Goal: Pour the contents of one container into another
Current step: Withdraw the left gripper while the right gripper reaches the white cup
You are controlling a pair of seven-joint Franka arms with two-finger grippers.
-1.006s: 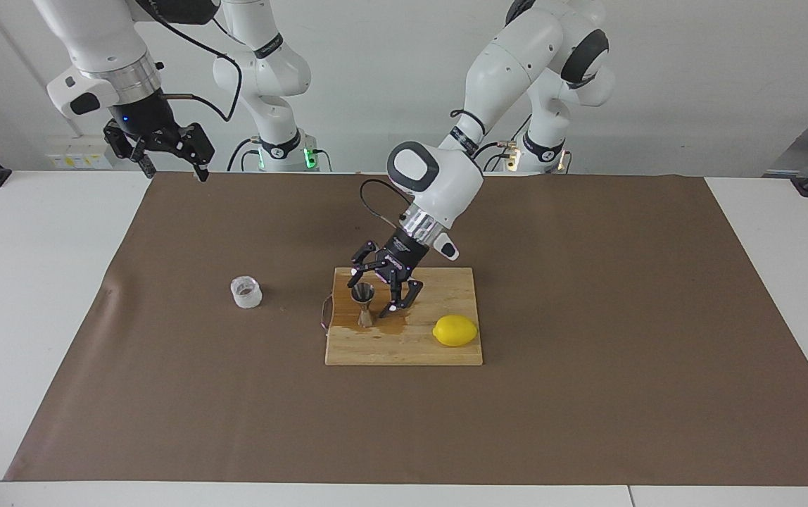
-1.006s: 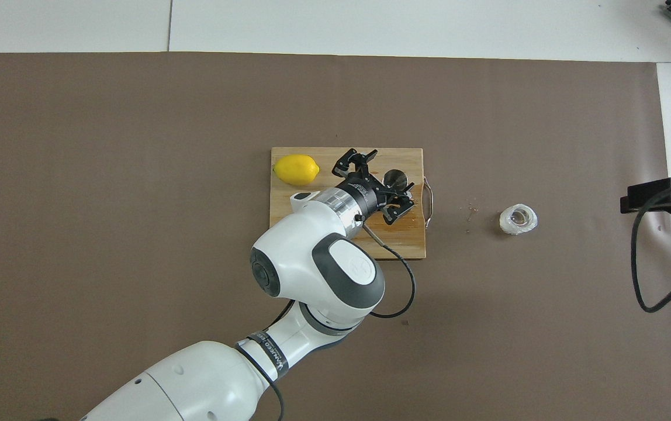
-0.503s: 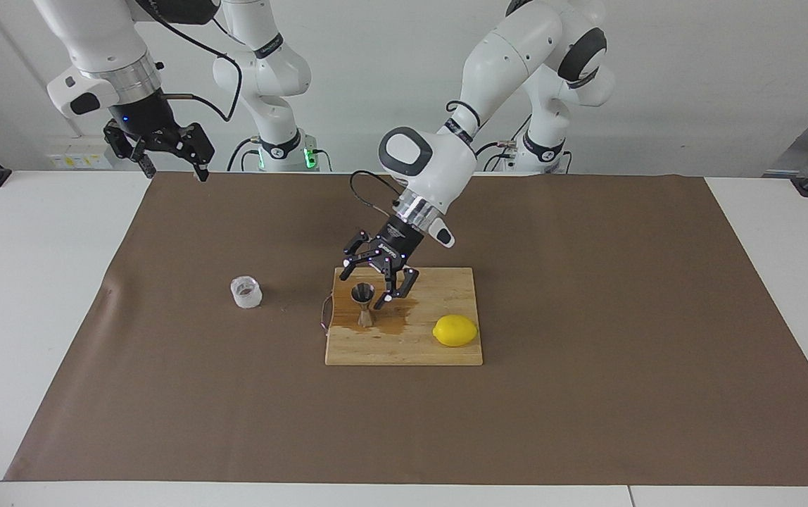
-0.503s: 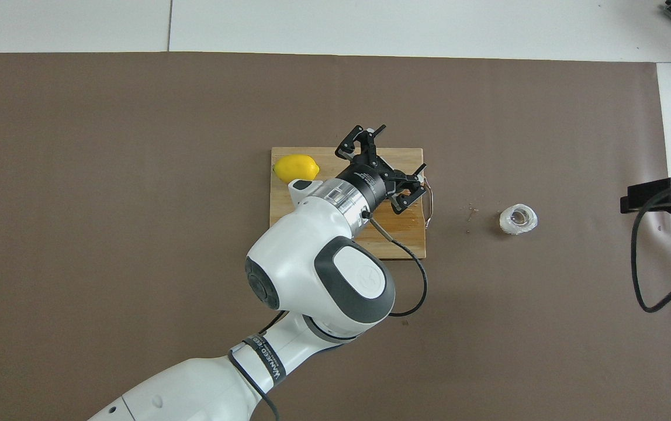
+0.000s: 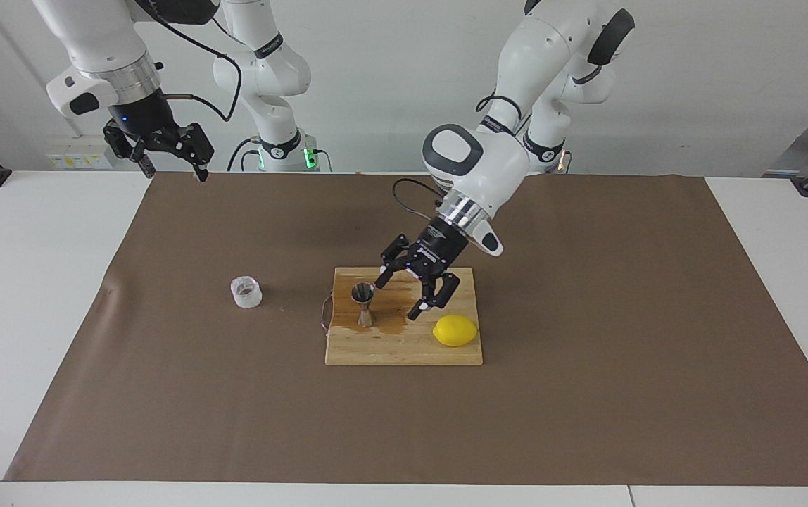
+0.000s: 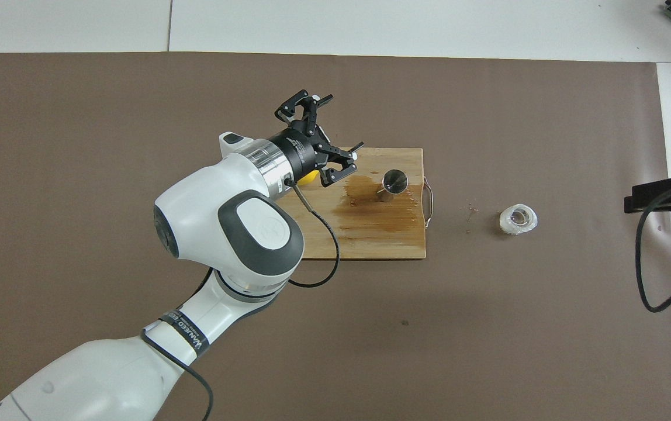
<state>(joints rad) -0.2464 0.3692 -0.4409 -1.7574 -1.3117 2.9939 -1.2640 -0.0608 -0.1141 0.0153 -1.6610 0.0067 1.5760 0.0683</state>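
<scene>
The steel hourglass jigger [image 5: 363, 304] stands upright on the wooden cutting board [image 5: 404, 350], at the board's end toward the right arm; it also shows in the overhead view [image 6: 394, 181]. The translucent white cup [image 5: 245, 292] with brownish bits stands on the brown mat beside the board, toward the right arm's end, and shows in the overhead view [image 6: 518, 218]. My left gripper [image 5: 400, 298] is open and empty, raised over the board between the jigger and the lemon [image 5: 455, 330]. My right gripper [image 5: 173, 167] is open and waits raised at the mat's side edge.
A dark wet stain [image 6: 365, 193] spreads on the board around the jigger. A few spilled bits [image 6: 471, 209] lie on the brown mat [image 5: 587, 394] between the board and the cup. The left arm hides most of the lemon in the overhead view.
My left gripper has drawn away from the jigger, rising and moving toward the lemon. The jigger stays upright. The right arm has not moved.
</scene>
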